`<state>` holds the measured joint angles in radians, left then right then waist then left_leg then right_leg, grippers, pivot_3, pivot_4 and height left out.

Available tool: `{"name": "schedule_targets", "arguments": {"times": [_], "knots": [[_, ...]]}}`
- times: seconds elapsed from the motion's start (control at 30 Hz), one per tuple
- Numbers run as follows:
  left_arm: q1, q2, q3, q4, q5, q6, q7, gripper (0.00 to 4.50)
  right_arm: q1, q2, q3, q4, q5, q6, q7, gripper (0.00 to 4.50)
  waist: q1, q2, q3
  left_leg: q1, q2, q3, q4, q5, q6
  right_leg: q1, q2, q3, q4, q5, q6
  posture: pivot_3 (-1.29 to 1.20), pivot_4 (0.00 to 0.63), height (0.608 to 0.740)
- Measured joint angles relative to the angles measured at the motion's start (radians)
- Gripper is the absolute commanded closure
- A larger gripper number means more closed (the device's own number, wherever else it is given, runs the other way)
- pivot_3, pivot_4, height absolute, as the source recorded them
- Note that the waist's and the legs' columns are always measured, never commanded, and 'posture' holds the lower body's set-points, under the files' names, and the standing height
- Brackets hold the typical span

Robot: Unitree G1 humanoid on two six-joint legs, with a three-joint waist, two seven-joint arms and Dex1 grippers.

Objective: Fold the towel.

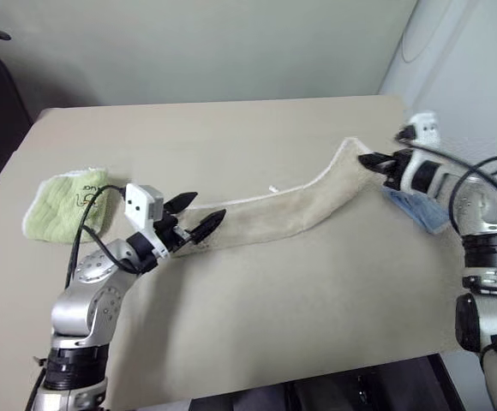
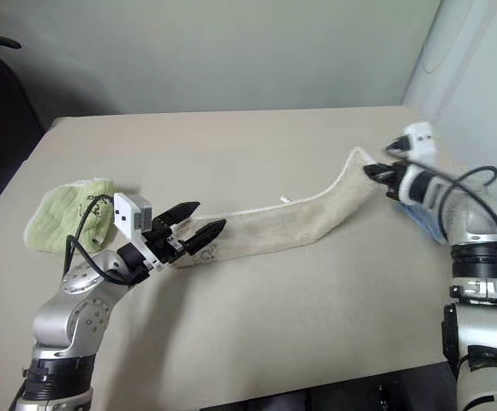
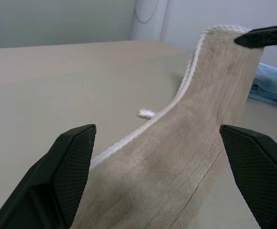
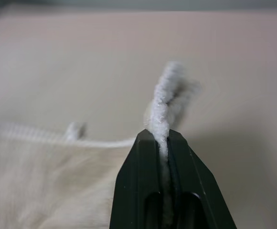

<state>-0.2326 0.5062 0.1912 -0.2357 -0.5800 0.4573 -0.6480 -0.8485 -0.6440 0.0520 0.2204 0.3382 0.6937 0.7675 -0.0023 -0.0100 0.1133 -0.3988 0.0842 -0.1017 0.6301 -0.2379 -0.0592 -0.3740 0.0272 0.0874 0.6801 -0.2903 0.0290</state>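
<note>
Closest to us, our left gripper (image 1: 201,216) hangs just above the near-left part of the table (image 1: 257,342), its two black fingers (image 3: 71,167) spread wide with the towel's left end between them; in the left wrist view the cloth runs through the gap between the pads, but we cannot tell whether either pad touches it. From there the towel (image 1: 291,214), a beige-tan terry strip with white corded edging, stretches across the table toward the right. Most of its length lies flat on the tabletop, folded into a long narrow band, and a small white loop (image 1: 274,189) sticks out from its far edge about halfway along. A small dark embroidered mark (image 2: 207,252) sits at the left end, just beside the left fingertips. Toward the right the band curves upward and leaves the table, rising to our right gripper (image 1: 370,160), whose fingers are pinched tight on the towel's corded edge; the right wrist view shows the white cord squeezed between the closed fingertips. Just beneath and behind that gripper, a light blue towel (image 1: 416,211) lies folded near the table's right edge. At the far left, a light green towel (image 1: 60,205) with dark print rests folded, near the left arm.
</note>
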Motion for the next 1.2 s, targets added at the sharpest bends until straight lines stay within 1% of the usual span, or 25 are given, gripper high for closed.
{"name": "schedule_targets", "arguments": {"times": [0.07,0.23,0.3,0.33,0.37,0.47,0.53,0.67,0.77,0.8,0.87,0.9,1.0,1.1,1.17,1.2], "knots": [[-0.001,-0.004,-0.003,0.000,0.001,0.000,0.001,0.00,0.016,0.016,0.122,-0.063,-0.067,-0.057,0.040,4.48,0.000,0.000,0.000,0.000,0.000,-0.002,0.000,0.000,0.000,0.000,0.000,0.000,0.000,0.000,0.000,0.00,0.150,0.740],[0.002,-0.014,-0.004,0.000,0.004,-0.001,0.007,0.00,0.046,0.096,0.304,-0.067,-0.189,-0.132,0.063,4.48,0.007,0.000,0.000,-0.001,0.000,-0.004,0.000,-0.001,0.002,-0.001,-0.002,0.001,0.000,0.000,0.001,0.00,0.150,0.740],[0.005,-0.014,-0.004,0.000,0.006,-0.001,0.015,0.00,0.050,0.102,0.332,-0.061,-0.222,-0.146,0.066,3.97,0.013,0.000,0.000,-0.003,0.000,-0.004,0.000,-0.001,0.001,-0.002,-0.003,0.000,0.000,0.001,0.001,0.00,0.150,0.740],[0.030,-0.014,0.006,-0.017,0.006,-0.001,0.023,0.00,0.047,0.116,0.326,-0.045,-0.222,-0.144,0.076,3.76,0.012,-0.001,0.000,-0.002,0.000,-0.003,0.001,-0.001,0.000,-0.002,-0.004,0.000,0.000,0.001,0.001,0.00,0.150,0.740],[0.046,-0.014,0.008,-0.025,0.005,-0.001,0.026,0.00,0.048,0.124,0.323,-0.038,-0.215,-0.137,0.088,3.47,0.011,-0.001,0.000,-0.002,0.000,-0.003,0.000,-0.001,-0.001,-0.002,-0.004,0.000,0.000,0.001,0.001,0.00,0.150,0.740],[0.067,-0.015,0.011,-0.041,-0.001,0.000,0.039,0.00,0.053,0.135,0.311,-0.036,-0.185,-0.114,0.130,2.43,0.011,-0.001,0.000,-0.003,0.000,-0.003,0.000,0.003,-0.007,-0.002,-0.003,0.000,0.000,0.001,0.001,0.00,0.150,0.740],[0.077,-0.015,0.019,-0.050,-0.005,0.000,0.044,0.00,0.054,0.137,0.290,-0.049,-0.162,-0.095,0.150,1.71,0.012,-0.001,0.000,-0.002,0.000,-0.003,0.000,0.004,-0.009,-0.002,-0.003,0.000,0.000,0.001,0.001,0.00,0.150,0.740],[0.096,-0.017,0.036,-0.064,-0.012,0.001,0.062,0.00,0.073,0.140,0.205,-0.115,-0.079,-0.032,0.175,0.42,0.012,-0.001,0.000,-0.003,0.000,-0.002,0.000,0.004,-0.010,-0.001,-0.003,0.000,0.000,0.001,0.001,0.00,0.150,0.740],[0.111,-0.047,0.074,-0.093,-0.061,0.021,0.098,0.00,0.068,0.164,0.090,-0.107,-0.018,0.000,0.142,0.42,0.012,-0.001,0.000,-0.003,0.000,-0.001,0.000,0.005,-0.011,-0.001,-0.002,0.000,0.000,0.001,0.001,0.00,0.150,0.740],[0.114,-0.061,0.095,-0.101,-0.089,0.035,0.118,0.00,0.061,0.171,0.060,-0.091,-0.014,0.000,0.122,0.59,0.012,-0.001,0.000,-0.003,0.000,-0.001,0.000,0.005,-0.012,-0.001,-0.002,0.000,0.000,0.001,0.001,0.00,0.150,0.740],[0.118,-0.101,0.154,-0.120,-0.200,0.083,0.182,0.00,0.031,0.186,0.021,-0.007,-0.024,-0.022,0.067,1.11,0.012,-0.001,0.000,-0.002,0.000,-0.001,0.000,0.005,-0.012,-0.001,-0.003,0.000,0.000,0.001,0.001,0.00,0.150,0.740],[0.119,-0.139,0.195,-0.132,-0.291,0.116,0.235,0.00,0.023,0.201,0.011,0.060,-0.043,-0.054,0.039,1.40,0.012,-0.001,-0.001,-0.001,0.000,-0.001,0.000,0.005,-0.012,0.000,-0.003,0.000,0.000,0.001,0.001,0.00,0.150,0.740],[0.146,-0.174,0.254,-0.148,-0.455,0.182,0.349,0.00,0.041,0.247,0.024,0.204,-0.093,-0.158,0.014,2.48,0.012,-0.001,0.000,-0.001,0.001,-0.002,-0.001,0.005,-0.012,-0.001,-0.003,0.000,0.001,0.001,0.001,0.00,0.150,0.740],[0.221,-0.183,0.261,-0.188,-0.555,0.232,0.430,0.00,0.059,0.312,0.033,0.358,-0.118,-0.290,0.009,3.54,0.009,0.000,0.000,-0.001,0.001,-0.001,-0.002,0.005,-0.012,-0.003,-0.003,0.001,0.001,0.001,0.001,0.00,0.150,0.740],[0.254,-0.189,0.257,-0.212,-0.599,0.252,0.476,0.00,0.057,0.320,0.044,0.427,-0.151,-0.375,0.009,4.28,0.009,0.000,0.000,-0.002,0.001,-0.001,-0.001,0.005,-0.012,-0.003,-0.003,0.001,0.001,0.001,0.001,0.00,0.150,0.740],[0.280,-0.189,0.257,-0.225,-0.616,0.262,0.504,0.00,0.055,0.320,0.058,0.458,-0.181,-0.433,0.008,4.47,0.009,0.000,0.000,-0.001,0.001,-0.001,-0.001,0.005,-0.012,-0.002,-0.003,0.001,0.001,0.001,0.001,0.00,0.150,0.740]]}}
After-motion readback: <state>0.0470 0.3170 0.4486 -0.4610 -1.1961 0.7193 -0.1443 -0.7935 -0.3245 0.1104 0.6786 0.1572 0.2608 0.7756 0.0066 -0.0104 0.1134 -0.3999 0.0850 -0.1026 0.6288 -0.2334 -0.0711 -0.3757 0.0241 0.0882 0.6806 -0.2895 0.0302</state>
